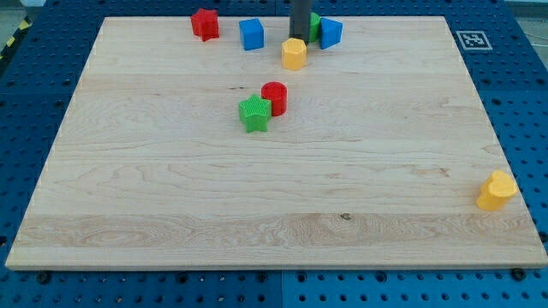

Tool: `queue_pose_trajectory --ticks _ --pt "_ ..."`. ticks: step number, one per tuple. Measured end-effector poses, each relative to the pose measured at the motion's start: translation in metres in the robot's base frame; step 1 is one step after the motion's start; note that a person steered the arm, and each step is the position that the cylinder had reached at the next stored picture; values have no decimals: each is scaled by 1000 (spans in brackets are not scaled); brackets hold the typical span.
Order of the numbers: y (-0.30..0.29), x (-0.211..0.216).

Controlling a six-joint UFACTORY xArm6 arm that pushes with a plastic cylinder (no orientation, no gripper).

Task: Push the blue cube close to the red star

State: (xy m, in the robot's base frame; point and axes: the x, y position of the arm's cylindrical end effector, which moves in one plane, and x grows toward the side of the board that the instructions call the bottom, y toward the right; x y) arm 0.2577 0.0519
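Note:
The blue cube (252, 34) sits near the view's top, a short gap to the right of the red star (205, 23). My dark rod comes down from the top edge; my tip (298, 37) is right of the blue cube, just above a yellow hexagonal block (294, 53). A green block (315, 24) is mostly hidden behind the rod.
Another blue block (330, 32) lies right of the rod. A red cylinder (274, 98) touches a green star (253, 114) near the board's middle. A yellow block (497, 190) sits at the right edge of the wooden board (171, 197).

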Motion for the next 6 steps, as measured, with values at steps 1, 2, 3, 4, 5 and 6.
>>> queue_pose_trajectory --ticks 1,2,3,4,5,6 --pt "26 5" --pt "16 8" --pt "-30 -11" --pt "-72 -22" --pt "-93 -28" --pt "-84 -11"
